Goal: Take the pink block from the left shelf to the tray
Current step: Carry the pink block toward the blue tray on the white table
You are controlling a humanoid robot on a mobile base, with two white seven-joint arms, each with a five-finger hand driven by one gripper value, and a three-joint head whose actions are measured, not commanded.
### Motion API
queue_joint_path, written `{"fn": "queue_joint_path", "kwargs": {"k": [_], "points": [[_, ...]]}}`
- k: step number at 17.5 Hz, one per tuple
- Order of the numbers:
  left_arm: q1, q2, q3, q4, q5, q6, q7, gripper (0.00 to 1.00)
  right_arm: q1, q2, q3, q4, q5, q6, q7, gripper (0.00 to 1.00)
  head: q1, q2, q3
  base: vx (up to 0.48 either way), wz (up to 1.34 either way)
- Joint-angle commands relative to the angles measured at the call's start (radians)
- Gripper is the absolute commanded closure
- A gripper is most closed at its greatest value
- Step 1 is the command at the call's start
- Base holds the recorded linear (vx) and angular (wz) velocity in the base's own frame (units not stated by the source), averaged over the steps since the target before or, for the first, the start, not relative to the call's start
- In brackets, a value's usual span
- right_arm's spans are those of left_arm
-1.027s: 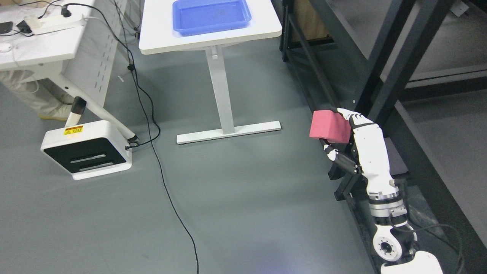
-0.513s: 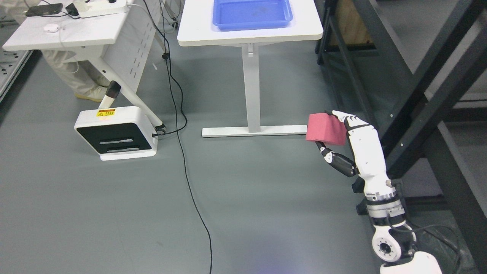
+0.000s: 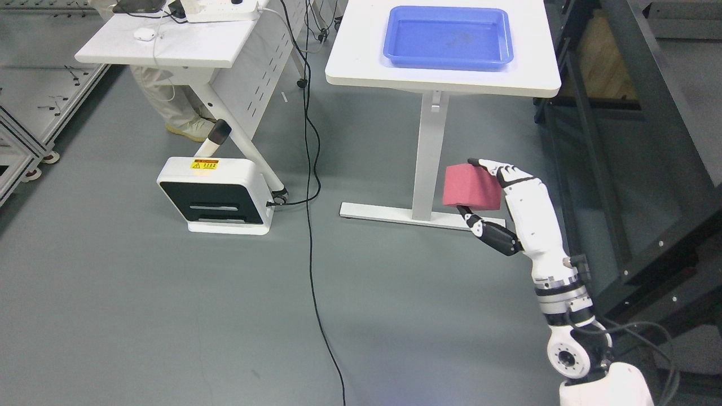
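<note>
- Head view shows the right hand (image 3: 496, 194) gripping the pink block (image 3: 471, 185), fingers curled over its top edge and the thumb pressed up from beneath.
- The block hangs in the air above the grey floor, in front of the foot of the white table (image 3: 361, 62), higher than the tabletop.
- The blue tray (image 3: 395, 53) sits on that table, beyond and slightly left of the block, well apart from it, with nothing visible inside.
- Dark shelf framing (image 3: 648, 146) stands at the right, just behind the arm.
- The left hand is out of view.
- My guess is that the block is foam or sponge: matte face, soft edges, so probably light and a little squashy.
- A squeeze across 2 opposite faces, as now, suits it; squeezing harder would likely dent it rather than break it.
- Its dull surface should give the fingertips fair friction, so slipping seems unlikely.
- Being so light, it may bounce or tip if dropped from high up, so a low release over the tray looks wiser.
</note>
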Motion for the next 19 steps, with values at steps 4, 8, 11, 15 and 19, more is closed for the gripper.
{"fn": "queue_joint_path", "kwargs": {"k": [4,8,11,15,19], "points": [[-0.031,0.017,0.000,-0.017,0.000,0.000,0.001,0.00,-0.024,-0.018,0.010,0.001,0.001,0.024,0.000,0.95,0.0000,0.000,0.000,0.317,0.01],[-0.029,0.017,0.000,-0.017,0.000,0.000,0.001,0.00,-0.025,-0.018,0.010,0.001,0.004,0.024,0.000,0.95,0.0000,0.000,0.000,0.341,-0.04],[-0.029,0.017,0.000,-0.017,0.000,0.000,0.001,0.00,-0.027,-0.018,0.014,0.001,0.009,0.023,0.003,0.95,0.0000,0.000,0.000,0.338,-0.06],[-0.031,0.017,0.000,-0.017,0.000,0.000,0.001,0.00,-0.028,-0.018,0.026,0.001,0.030,0.023,0.016,0.95,0.0000,0.000,0.000,0.315,-0.07],[-0.029,0.017,0.000,-0.017,0.000,0.000,0.001,0.00,-0.048,-0.018,0.061,-0.001,0.143,0.021,0.017,0.95,0.0000,0.000,0.000,0.295,-0.06]]}}
